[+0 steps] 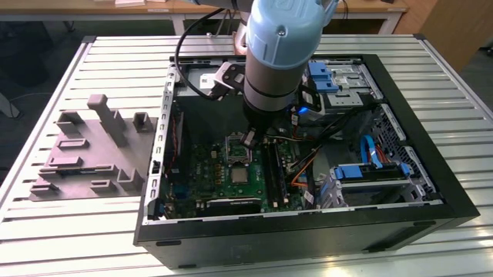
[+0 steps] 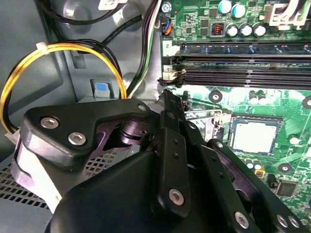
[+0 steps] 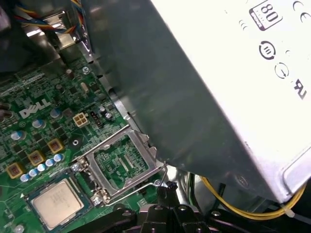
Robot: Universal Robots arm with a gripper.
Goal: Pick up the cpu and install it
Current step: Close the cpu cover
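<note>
Black jaws fill the second wrist view; can't tell my grip state. cpu [image 2: 254, 135] sits seated in the socket, beside my jaws, apart. First wrist view: cpu [image 3: 57, 203] next to open load frame [image 3: 121, 162]. Exterior view: cpu [image 1: 240, 175] on motherboard [image 1: 206, 173] below my arm.

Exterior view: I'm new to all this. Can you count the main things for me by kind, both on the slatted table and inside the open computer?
Robot arm: 1
Open computer case: 1
Grey moulded tray: 1
Silver-framed socket: 1
cpu: 1
Total: 5
</note>
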